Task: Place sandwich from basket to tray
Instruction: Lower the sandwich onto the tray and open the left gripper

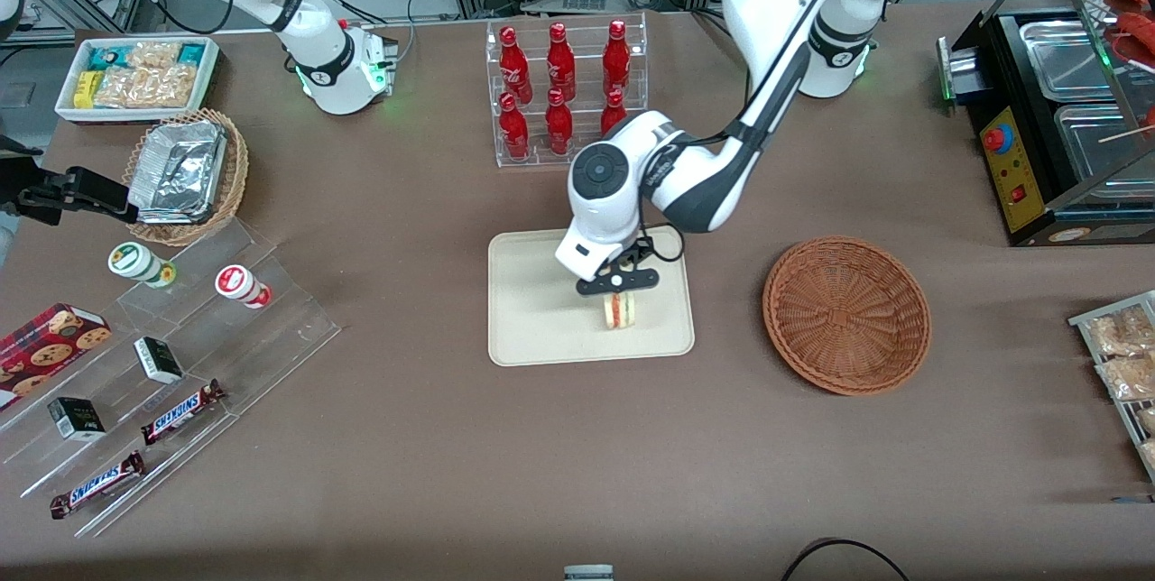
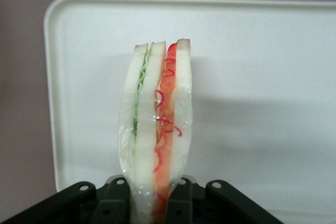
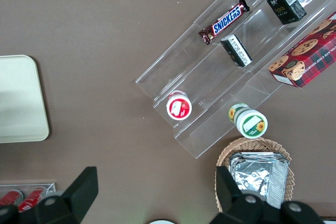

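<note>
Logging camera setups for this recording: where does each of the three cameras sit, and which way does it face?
Front view: high, facing both arms, looking down on the brown table; the gripper holds the triangular white-bread sandwich over the flat cream rectangular tray.
Left wrist view: on the working wrist, looking past its dark fingers at the sandwich and tray.
Right wrist view: on the parked wrist, looking down at the snack shelf.
All three views share the tray.

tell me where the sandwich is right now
The sandwich is upright in the hand, shut on it over the tray; the empty basket lies toward the working arm's end of the table.
</note>
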